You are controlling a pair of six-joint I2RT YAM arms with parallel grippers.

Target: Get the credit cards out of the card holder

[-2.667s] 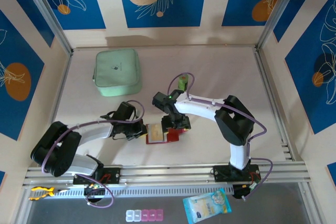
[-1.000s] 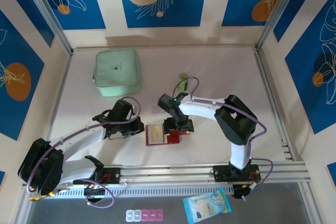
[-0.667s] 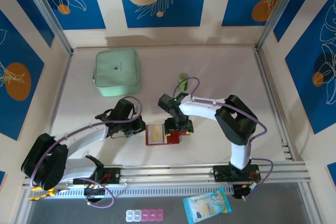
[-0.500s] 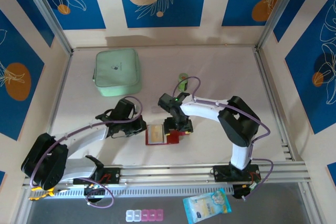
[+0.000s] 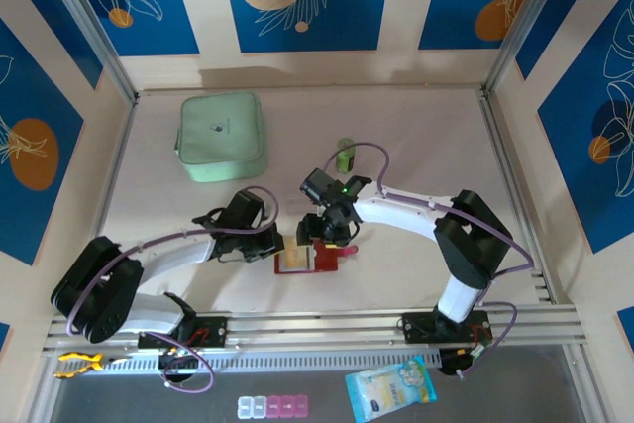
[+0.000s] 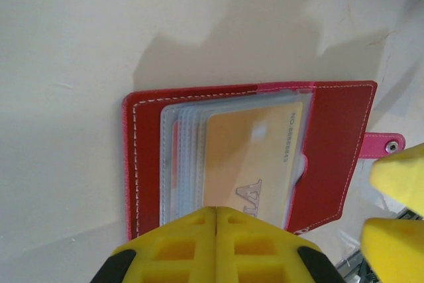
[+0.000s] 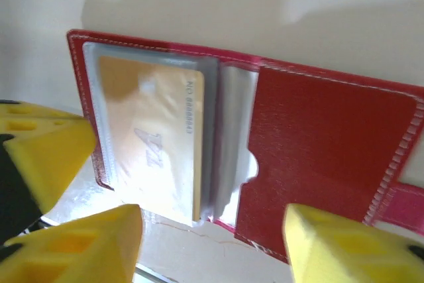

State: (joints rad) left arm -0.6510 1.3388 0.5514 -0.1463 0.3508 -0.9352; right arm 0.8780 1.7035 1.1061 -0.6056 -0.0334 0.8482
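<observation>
The red card holder (image 6: 331, 157) lies open mid-worktop, with an orange card (image 6: 252, 157) sleeved inside. The left pincer (image 6: 215, 220) is clenched at its left edge and the right pincer (image 7: 212, 223) is released above. Closing there could pinch sleeve and card together and drag the holder.

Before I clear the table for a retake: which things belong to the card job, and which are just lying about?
Job: open red leather-look card holder; orange-tan flat card in its sleeve.
Lying about: mint-green zip case; small green object; blue-white packet.

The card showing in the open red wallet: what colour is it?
The card is orange-tan with pale lettering, clearest in the left wrist view.
</observation>
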